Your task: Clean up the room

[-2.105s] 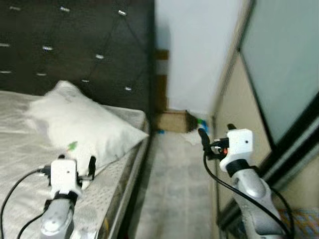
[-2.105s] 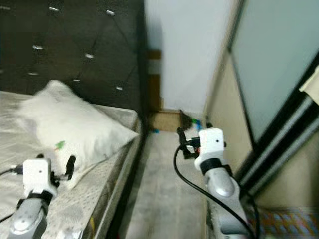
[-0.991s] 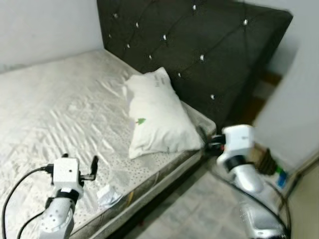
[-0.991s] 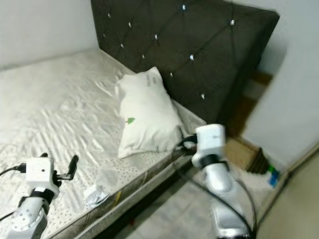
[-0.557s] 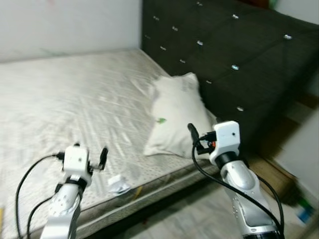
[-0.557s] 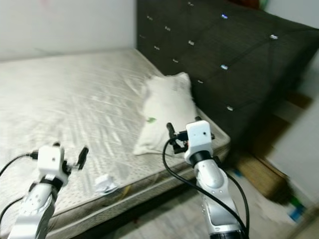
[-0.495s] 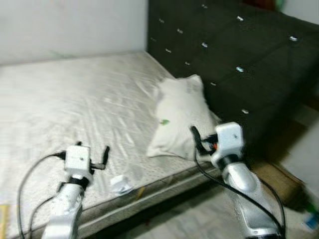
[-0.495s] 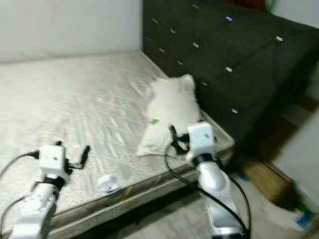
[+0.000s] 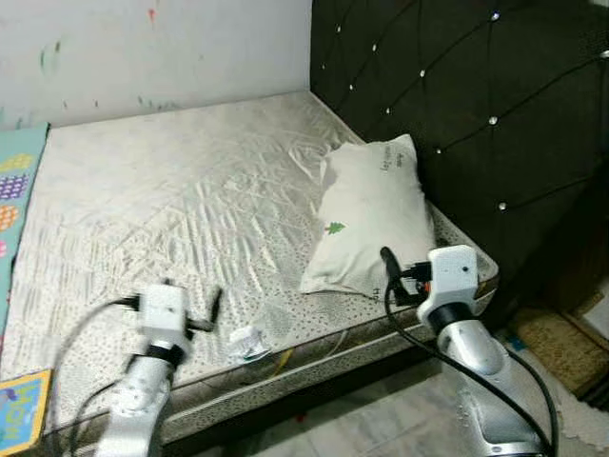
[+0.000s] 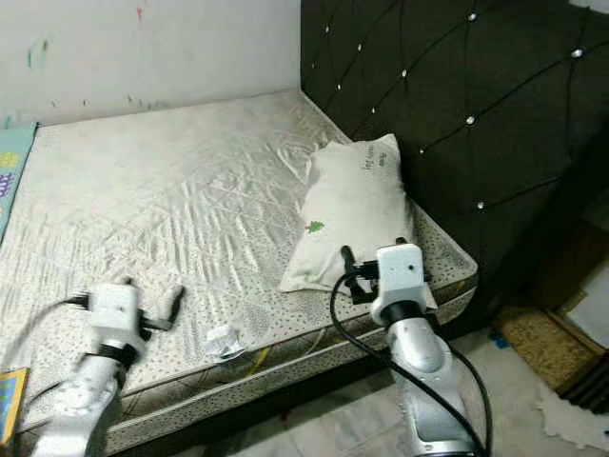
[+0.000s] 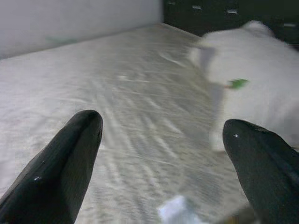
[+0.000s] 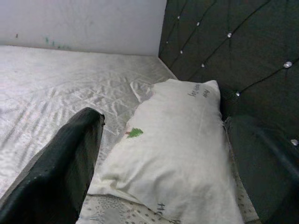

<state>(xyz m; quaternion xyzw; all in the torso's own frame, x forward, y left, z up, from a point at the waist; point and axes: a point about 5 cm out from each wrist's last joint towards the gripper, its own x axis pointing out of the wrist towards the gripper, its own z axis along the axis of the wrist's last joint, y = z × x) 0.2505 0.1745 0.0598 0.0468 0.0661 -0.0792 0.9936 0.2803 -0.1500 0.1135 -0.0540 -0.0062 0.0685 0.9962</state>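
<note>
1. We see a crumpled bit of paper (image 9: 247, 343) near the front edge of the mattress (image 9: 171, 190), at about 7 o'clock from the white pillow (image 9: 373, 221).
2. Our left gripper (image 11: 159, 140) hangs just at 9 o'clock of the paper, fingers spread wide, holding nothing.
3. Our right gripper (image 12: 163, 154), fingers spread too, points at the pillow.
4. Nothing is picked up yet, so we think the cleaning has hardly begun.

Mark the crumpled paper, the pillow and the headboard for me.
crumpled paper (image 9: 248, 343): left eye view, middle of the wad.
pillow (image 9: 373, 224): left eye view, centre of its top face.
headboard (image 9: 495, 86): left eye view, tufted dark panel.
</note>
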